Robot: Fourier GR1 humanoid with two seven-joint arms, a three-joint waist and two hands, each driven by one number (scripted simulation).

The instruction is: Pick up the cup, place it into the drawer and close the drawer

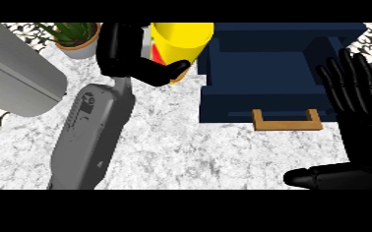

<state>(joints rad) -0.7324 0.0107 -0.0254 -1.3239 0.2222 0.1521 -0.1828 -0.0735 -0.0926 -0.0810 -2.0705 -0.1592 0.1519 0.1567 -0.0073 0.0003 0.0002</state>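
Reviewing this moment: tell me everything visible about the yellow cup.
The cup is mostly bright yellow with smooth, glossy-looking walls, and it narrows slightly toward its base. It stands roughly upright near the top of the view, its upper part cut off by the picture's edge. A red patch shows at its lower left side. The left hand curls round its lower part, thumb across the front. It sits just left of the open dark blue drawer; whether its base touches the counter cannot be told.

No legible text, labels, brands, numbers or signs appear in the head view. The left forearm (91, 128) carries a small dark marking near the wrist; it cannot be read. The cup (181, 42) shows a red patch on its side, with no readable characters.
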